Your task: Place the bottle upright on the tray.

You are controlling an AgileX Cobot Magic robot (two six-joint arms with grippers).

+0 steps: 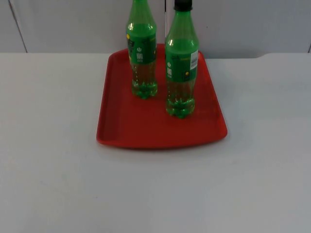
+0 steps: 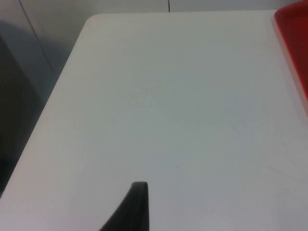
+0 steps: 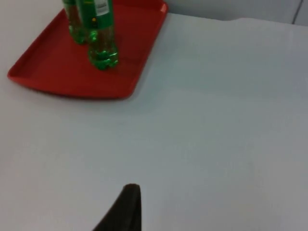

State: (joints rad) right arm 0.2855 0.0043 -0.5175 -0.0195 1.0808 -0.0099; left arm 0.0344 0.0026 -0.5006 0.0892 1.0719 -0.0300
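Both claws over bare table (image 1: 155,194), clear of tray (image 1: 116,131).

2 green bottles stand upright on the red tray (image 1: 126,131): the left bottle (image 1: 142,53) further back, the black-capped right bottle (image 1: 181,63) nearer, apart, on the white table (image 1: 155,194).
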